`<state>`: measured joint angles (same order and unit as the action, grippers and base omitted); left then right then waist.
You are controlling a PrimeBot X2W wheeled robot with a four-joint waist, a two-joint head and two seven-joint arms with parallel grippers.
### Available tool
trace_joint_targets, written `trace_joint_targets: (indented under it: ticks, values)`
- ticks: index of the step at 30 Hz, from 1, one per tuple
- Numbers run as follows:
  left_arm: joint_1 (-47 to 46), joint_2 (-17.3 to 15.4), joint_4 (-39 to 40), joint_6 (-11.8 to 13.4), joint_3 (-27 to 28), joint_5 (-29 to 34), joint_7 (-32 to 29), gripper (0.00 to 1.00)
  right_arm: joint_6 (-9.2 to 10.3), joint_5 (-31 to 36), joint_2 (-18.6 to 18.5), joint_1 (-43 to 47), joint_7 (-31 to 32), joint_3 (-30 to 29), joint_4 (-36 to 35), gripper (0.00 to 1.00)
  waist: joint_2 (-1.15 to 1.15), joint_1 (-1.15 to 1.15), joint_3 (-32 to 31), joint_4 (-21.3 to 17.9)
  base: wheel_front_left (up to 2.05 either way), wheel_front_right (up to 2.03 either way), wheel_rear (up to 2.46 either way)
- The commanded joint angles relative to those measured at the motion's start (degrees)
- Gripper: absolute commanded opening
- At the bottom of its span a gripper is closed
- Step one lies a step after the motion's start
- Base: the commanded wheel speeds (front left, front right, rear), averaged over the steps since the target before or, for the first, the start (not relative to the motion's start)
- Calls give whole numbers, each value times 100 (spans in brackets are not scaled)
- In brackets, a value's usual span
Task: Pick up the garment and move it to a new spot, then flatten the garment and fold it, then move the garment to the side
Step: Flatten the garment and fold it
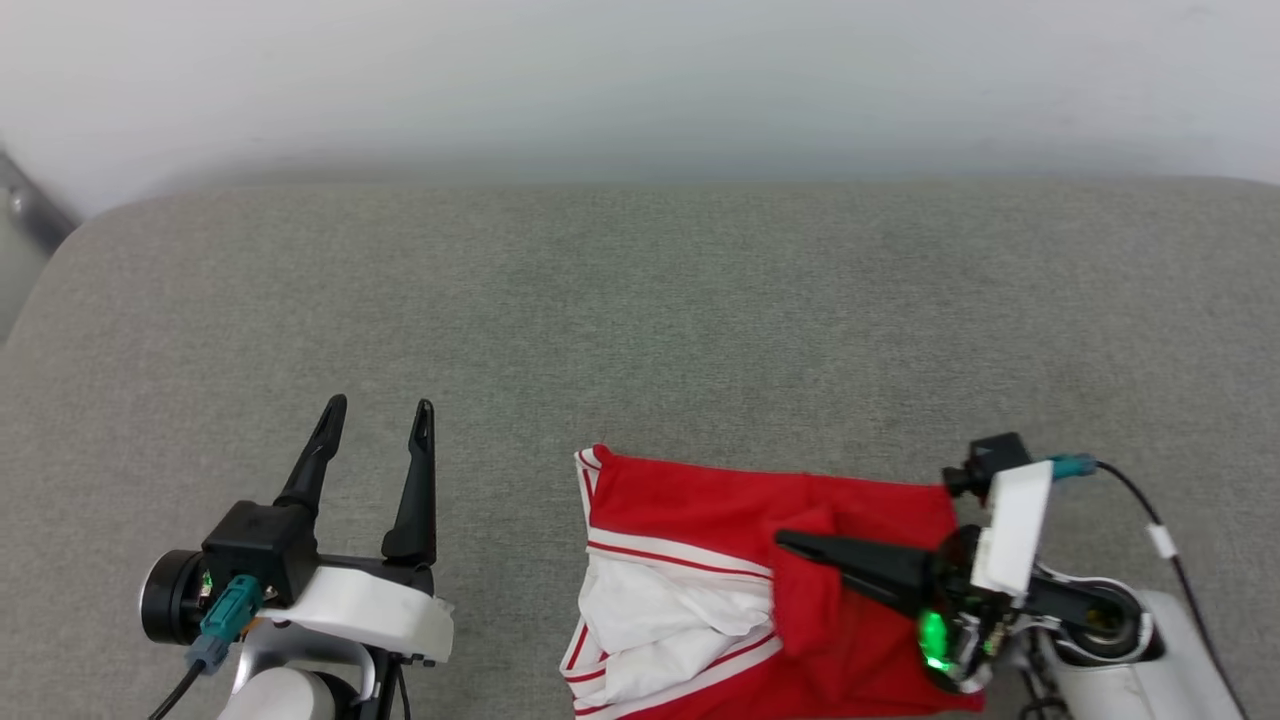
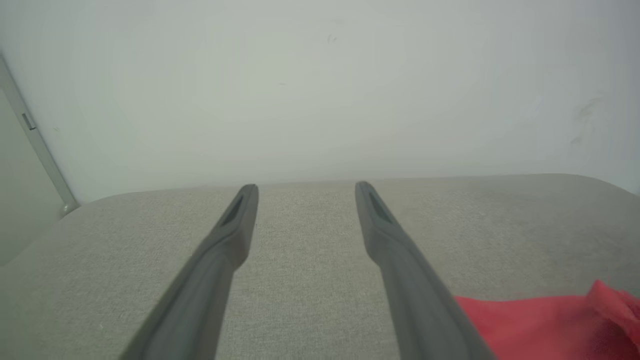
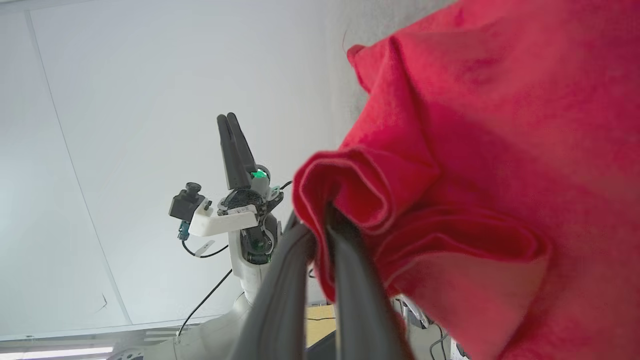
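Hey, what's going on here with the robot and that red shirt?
The robot's right hand is shut on a pinched fold of the garment, a red top with white, striped-trim sleeves. It lies partly folded on the grey fabric surface, near the robot's side. The left hand is open and holds nothing, off to the left of the garment and apart from it. The garment is not yet fully folded.
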<state>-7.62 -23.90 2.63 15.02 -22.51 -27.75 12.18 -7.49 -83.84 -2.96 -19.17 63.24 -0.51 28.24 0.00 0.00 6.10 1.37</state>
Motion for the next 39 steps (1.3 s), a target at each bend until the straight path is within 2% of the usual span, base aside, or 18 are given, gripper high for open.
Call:
trace_joint_targets:
  ticks: [1,3,5,9,10,11,12,18,23,25,29,32,35,39]
  values:
    - [-66,12,-17,-16,-12,29,-11,100,0,-297,11,-125,-230,335,-30,0,0,0,25,72,0,0,0]
    - [-111,28,-22,-20,-29,25,-12,100,0,-542,11,-181,-566,794,-68,0,0,0,58,135,0,0,0]
    - [-127,38,-27,-23,-39,21,-9,100,0,-616,11,-210,-723,1016,-80,0,0,0,74,165,0,0,0]
    - [-182,82,-75,-41,-62,1,25,100,0,-273,9,-352,-1416,1665,71,0,0,0,144,282,0,0,0]
    - [-208,95,-87,-54,-67,-4,43,100,0,-164,9,-381,-1566,1767,137,19,0,0,159,309,0,0,0]
    - [-215,109,-106,-61,-68,-3,60,100,0,-33,8,-417,-1692,1849,175,47,0,0,166,327,0,0,0]
    - [-209,122,-125,-64,-65,-13,72,100,0,22,9,-436,-1809,1903,198,100,0,0,172,339,0,0,0]
    - [-136,149,-225,-58,-14,-54,130,100,0,329,-79,-552,-2112,2179,-63,100,0,0,171,291,0,0,0]
    - [-93,133,-289,-67,-2,-67,162,100,1,964,-461,-592,-2533,2462,-803,100,0,0,105,153,0,0,0]
    - [-81,128,-308,-66,1,-74,174,100,0,1428,-741,-572,-2898,2562,-1120,100,0,0,84,99,0,0,0]
    - [-39,116,-331,-25,21,-80,184,100,0,2859,-1350,-458,-3951,2562,-1403,100,0,0,48,-26,0,0,0]
    - [36,99,-350,10,48,-92,200,100,0,3852,-1650,-258,-4559,2240,-1386,100,0,0,-6,-132,0,0,0]
    - [101,70,-361,43,105,-114,211,100,0,4482,-1701,52,-4925,1699,-1419,100,0,0,-70,-244,0,0,0]
    - [289,34,-366,128,245,-180,231,100,1,4994,-1643,566,-5189,963,-1564,100,0,0,-187,-389,0,0,0]
